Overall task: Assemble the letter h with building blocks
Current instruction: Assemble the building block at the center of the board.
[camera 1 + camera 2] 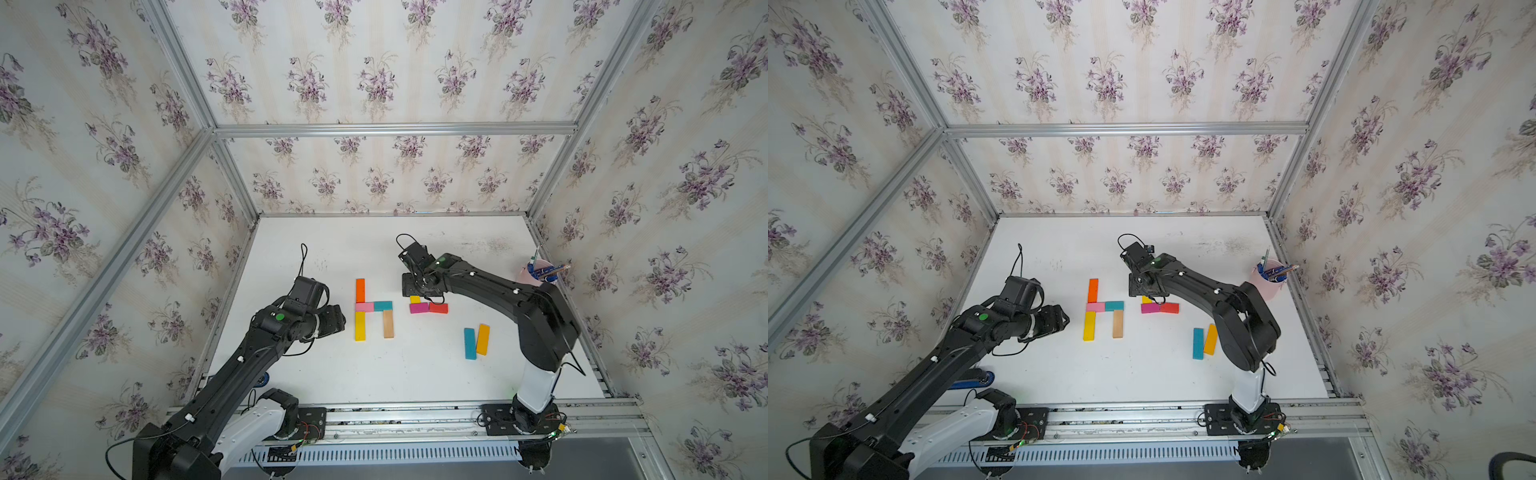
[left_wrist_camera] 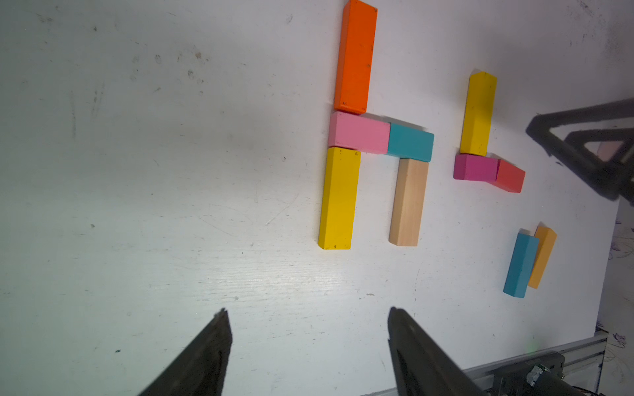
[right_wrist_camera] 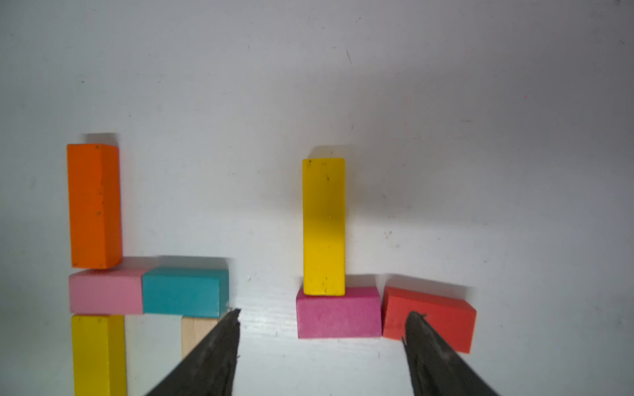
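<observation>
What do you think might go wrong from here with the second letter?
1. The red block sits skewed against the magenta block, so the crossbar may end up crooked; the open right gripper hovering close over it might nudge it further.
2. The blue bar and amber bar lie touching side by side, so picking one could drag the other.

no text, label, brand, number or sign is showing clearly enough to be read in any of the views.
</observation>
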